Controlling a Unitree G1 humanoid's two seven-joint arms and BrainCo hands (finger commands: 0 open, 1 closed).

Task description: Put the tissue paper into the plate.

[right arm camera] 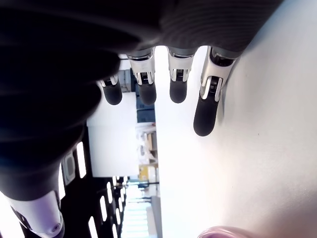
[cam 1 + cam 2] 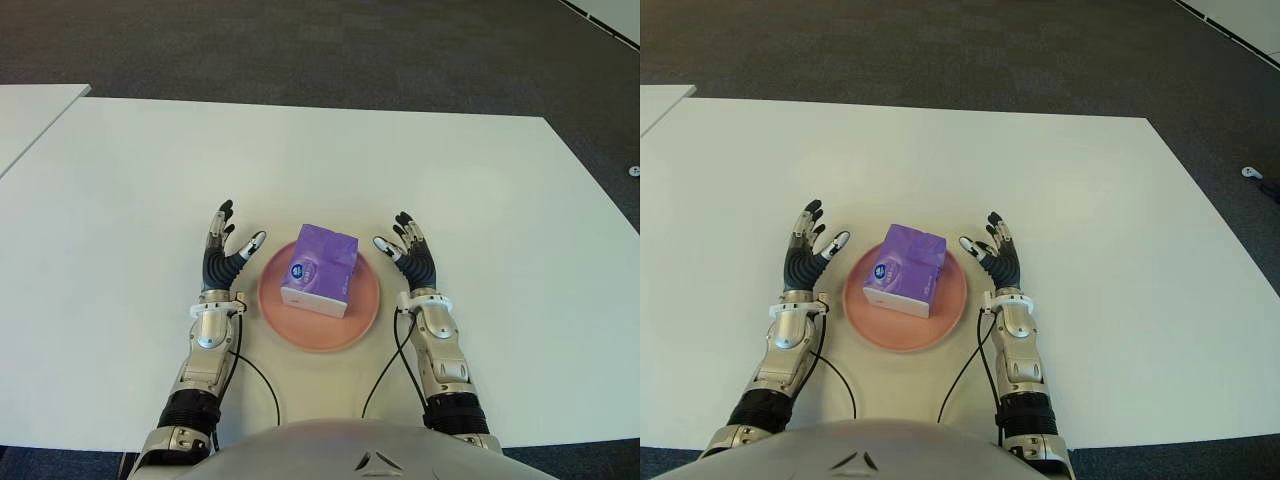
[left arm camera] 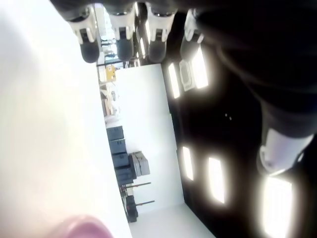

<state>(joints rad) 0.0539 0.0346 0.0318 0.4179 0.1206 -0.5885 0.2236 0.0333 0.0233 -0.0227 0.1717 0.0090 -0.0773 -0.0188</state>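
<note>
Reading the scene from the robot's left to its right: the left hand (image 2: 226,250) shows just beside the left rim of the plate (image 2: 270,305), palm turned inward, fingers (image 3: 90,43) extended and spread, thumb angled toward the rim, nothing held. Its wrist view confirms straight fingers with only ceiling lights and room behind them. At centre, the pink plate sits on the white table (image 2: 120,200), close to the robot's torso. The tissue paper (image 2: 322,270), a purple pack with a white side panel and a round logo, lies inside the plate, slightly toward its far edge, its far end reaching over the rim. Neither hand touches it. On the right, the right hand (image 2: 408,256) mirrors the left just beside the plate's right rim, fingers (image 1: 205,111) straight and apart, empty; its wrist view shows the same. Judgement: placement looks complete, and the step in hand is release and clearance. Next move likely calls only for drawing both hands outward and back from the plate without brushing the rim or nudging the pack.
</note>
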